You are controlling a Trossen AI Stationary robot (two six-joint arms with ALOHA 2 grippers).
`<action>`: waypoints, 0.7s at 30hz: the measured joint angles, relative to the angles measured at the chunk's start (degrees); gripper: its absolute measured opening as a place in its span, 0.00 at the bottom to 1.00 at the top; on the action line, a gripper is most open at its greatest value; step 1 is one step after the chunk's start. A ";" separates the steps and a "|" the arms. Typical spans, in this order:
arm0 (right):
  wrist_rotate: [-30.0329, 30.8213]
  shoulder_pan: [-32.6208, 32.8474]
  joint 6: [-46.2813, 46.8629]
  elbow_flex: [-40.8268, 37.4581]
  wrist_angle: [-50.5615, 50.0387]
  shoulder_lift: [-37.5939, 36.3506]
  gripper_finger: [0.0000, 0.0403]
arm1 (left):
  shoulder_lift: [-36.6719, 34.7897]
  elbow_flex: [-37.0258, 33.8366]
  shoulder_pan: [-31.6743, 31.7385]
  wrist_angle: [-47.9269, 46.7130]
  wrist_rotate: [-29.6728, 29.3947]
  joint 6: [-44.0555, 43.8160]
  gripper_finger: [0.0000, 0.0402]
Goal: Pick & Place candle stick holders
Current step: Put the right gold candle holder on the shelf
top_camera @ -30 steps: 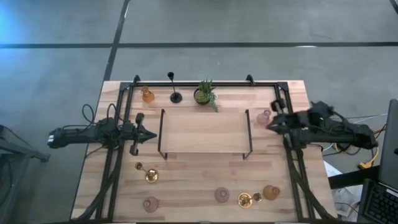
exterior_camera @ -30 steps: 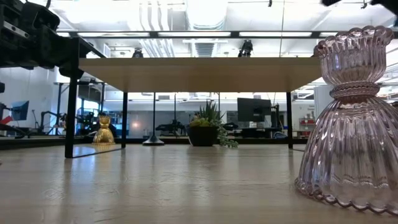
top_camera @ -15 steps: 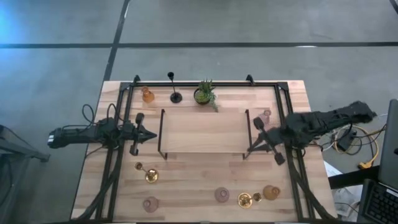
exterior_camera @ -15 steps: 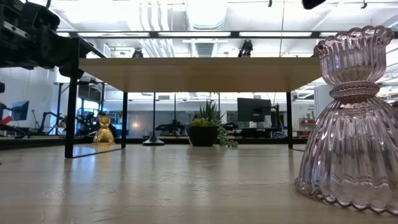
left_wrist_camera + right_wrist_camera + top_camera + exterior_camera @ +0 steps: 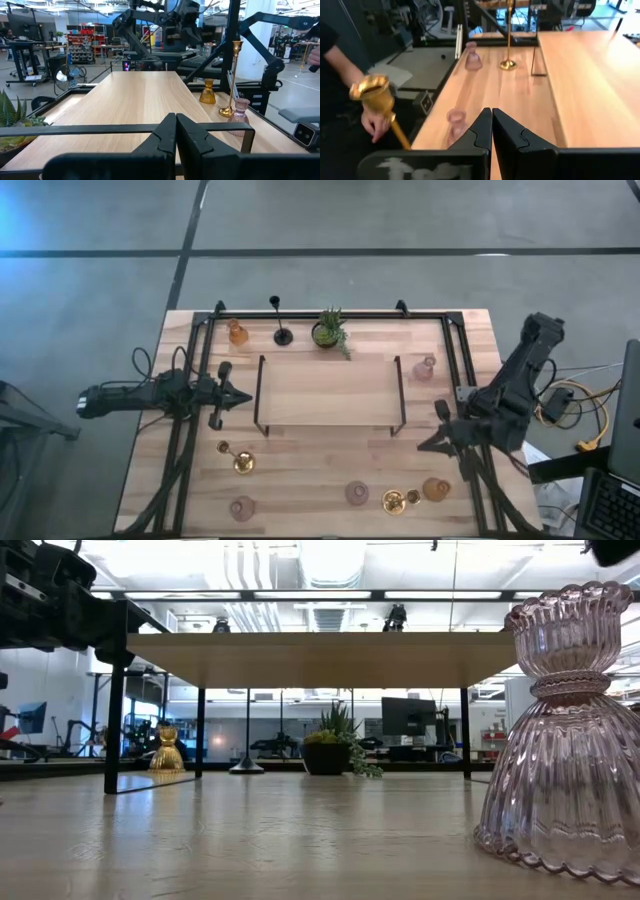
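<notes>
The candle stick holders are scattered round the table (image 5: pixel 330 445), none of them on the low wooden shelf (image 5: pixel 330 390) in the middle. Along the far edge stand an amber glass holder (image 5: pixel 238 333), a slim black holder (image 5: pixel 280 320) and a small potted plant (image 5: pixel 329 330); a pink glass holder (image 5: pixel 426 366) sits at the far right of the shelf. On the near side are a gold holder (image 5: pixel 238 460) to the left, a pink glass one (image 5: pixel 241 507) at the near left edge, another pink one (image 5: pixel 357 493) near the middle, and a second gold holder (image 5: pixel 397 501) just beside an amber one (image 5: pixel 435 489) at the near right.

The right claw (image 5: pixel 432 442) hangs over the right side of the table, near that gold and amber pair, its fingers together and holding nothing. The left claw (image 5: pixel 238 396) waits at the left of the shelf, also pressed together and empty.

The ribbed glass holders look heavy for their size, hard, smooth and likely to chip if knocked; the pinched waist seems the safest place to grip. The slim gold and black ones are probably light and tippy, best taken low on the stem, just above the base.

The pot is the only container, holding the plant; the holders' cups look empty.
</notes>
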 joint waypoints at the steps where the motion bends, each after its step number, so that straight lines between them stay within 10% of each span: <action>1: 0.99 1.40 0.89 -0.08 0.14 0.50 0.02 | 0.00 0.00 0.00 0.00 -0.01 0.00 0.04; 21: 3.35 9.02 22.31 -0.47 2.62 12.91 0.02 | 0.00 0.00 -0.04 0.04 -0.01 0.00 0.04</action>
